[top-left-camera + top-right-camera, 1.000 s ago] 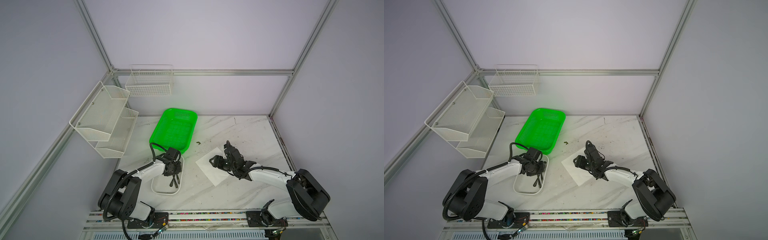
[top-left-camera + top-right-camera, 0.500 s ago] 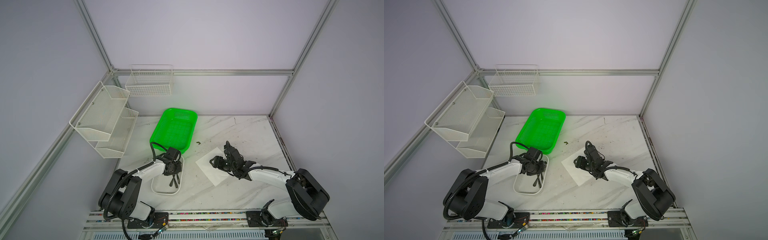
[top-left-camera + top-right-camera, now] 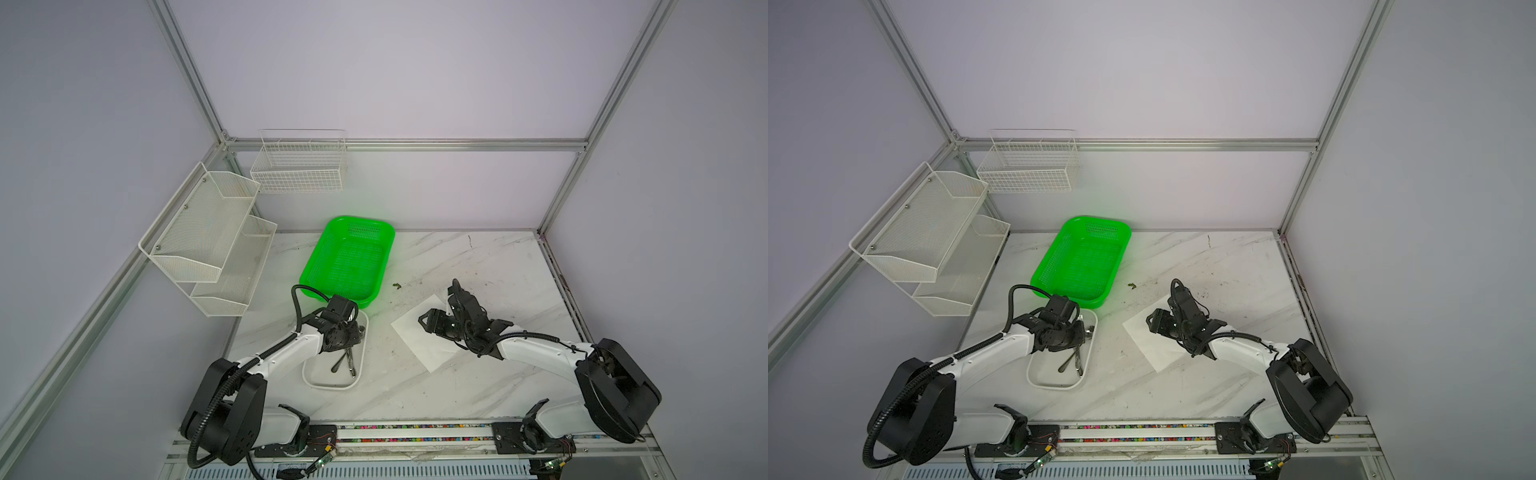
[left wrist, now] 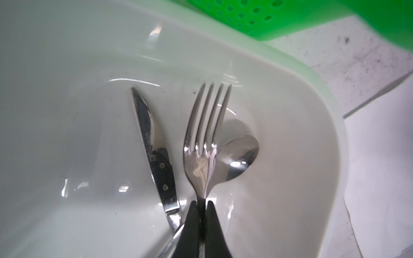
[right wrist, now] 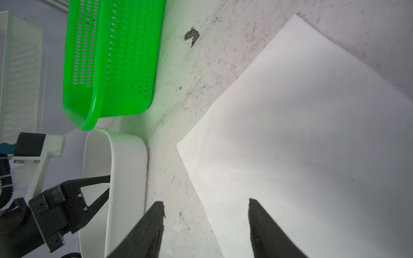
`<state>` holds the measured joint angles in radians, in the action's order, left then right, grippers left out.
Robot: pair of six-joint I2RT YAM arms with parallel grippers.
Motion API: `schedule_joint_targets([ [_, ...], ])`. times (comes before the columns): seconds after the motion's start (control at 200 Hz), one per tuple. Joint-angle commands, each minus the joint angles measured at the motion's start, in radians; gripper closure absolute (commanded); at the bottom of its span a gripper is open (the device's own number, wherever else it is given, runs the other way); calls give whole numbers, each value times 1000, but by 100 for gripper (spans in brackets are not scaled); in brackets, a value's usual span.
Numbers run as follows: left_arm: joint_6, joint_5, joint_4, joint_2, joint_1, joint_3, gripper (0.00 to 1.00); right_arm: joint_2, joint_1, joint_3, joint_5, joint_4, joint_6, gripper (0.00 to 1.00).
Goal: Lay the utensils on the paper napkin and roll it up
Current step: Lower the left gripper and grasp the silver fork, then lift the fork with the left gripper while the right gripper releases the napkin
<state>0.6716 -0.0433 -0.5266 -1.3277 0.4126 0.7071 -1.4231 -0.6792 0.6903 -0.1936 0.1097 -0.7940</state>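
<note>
The left jaws are pressed together on the thin neck of the fork (image 4: 201,160), and the tines stick out straight ahead of them. Whether the neck of the spoon (image 4: 240,154) is caught in the same pinch cannot be told. The spoon's bowl lies just beside the fork head, partly under it, a little ahead of the jaws. The knife (image 4: 154,145) lies on the other side of the jaws, its handle running close past one jaw and its blade angling away ahead. A faint stamp (image 4: 148,140) runs along the blade, too blurred to read.

All three pieces sit inside the white tray (image 4: 312,134). Beyond the fork tines, past the tray rim, is the green basket (image 4: 290,20). In both top views the handles show behind the jaws in the tray (image 3: 328,384) (image 3: 1054,384).

The right jaws stand well apart and grip nothing. One jaw is over the bare marble worktop (image 5: 178,89) and the other is over the napkin (image 5: 301,134). The napkin lies flat on the worktop, and its near edge runs between the two jaws. In both top views the napkin (image 3: 419,343) (image 3: 1152,338) lies under and around them.
</note>
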Motion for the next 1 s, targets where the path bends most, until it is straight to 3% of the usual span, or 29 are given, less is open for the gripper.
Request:
schedule_joint_targets([
  [0.0, 14, -20, -13, 12, -5, -43, 95, 21, -5, 19, 22, -22, 5, 37],
  [0.205, 23, -21, -23, 31, -5, -50, 100, 24, -5, 18, 22, -25, 3, 37],
  [0.715, 47, 5, -152, 433, -7, -52, 100, 119, -5, 17, 72, -41, 2, 37],
  [0.83, 32, 73, -158, 509, -6, -27, 100, 144, -4, 16, 114, -62, -7, 37],
  [0.995, 23, 269, -93, 545, -1, 21, 100, 219, 27, -2, 170, -99, -4, 36],
])
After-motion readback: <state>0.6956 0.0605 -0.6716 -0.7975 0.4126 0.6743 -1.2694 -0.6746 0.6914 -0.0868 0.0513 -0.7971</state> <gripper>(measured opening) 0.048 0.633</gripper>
